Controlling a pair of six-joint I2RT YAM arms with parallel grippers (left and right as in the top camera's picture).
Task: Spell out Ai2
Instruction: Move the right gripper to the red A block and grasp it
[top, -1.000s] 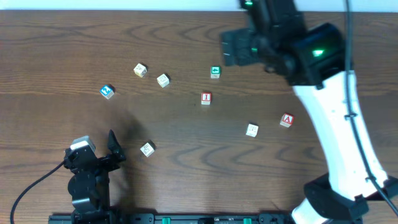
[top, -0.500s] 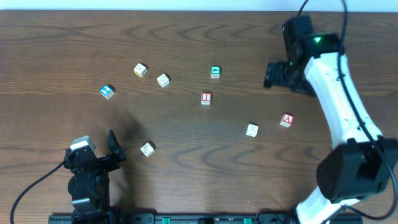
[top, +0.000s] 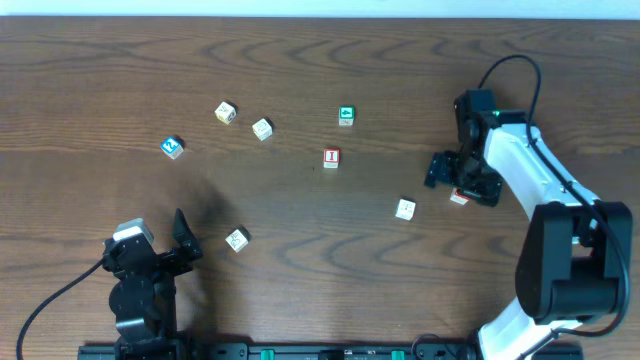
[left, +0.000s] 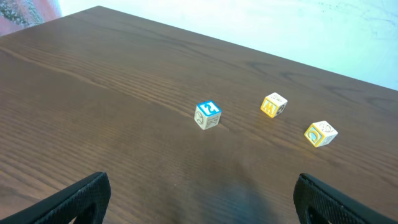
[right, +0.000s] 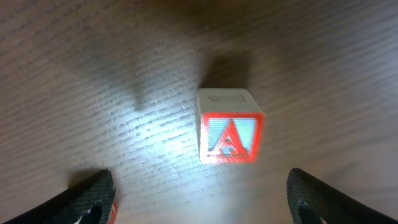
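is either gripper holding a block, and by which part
Nothing is held. The right gripper hangs open over the A block, fingers clear of it; the left gripper is open and empty.

Overhead: the right gripper (top: 460, 183) covers most of the A block (top: 459, 198); you see only its white side and a red edge. The markings on the pale block (top: 405, 209) nearby are too small for you to read. Wrist views: the bottom edge cuts off the right gripper's fingers (right: 87, 198) and those of the left gripper (left: 199, 202).
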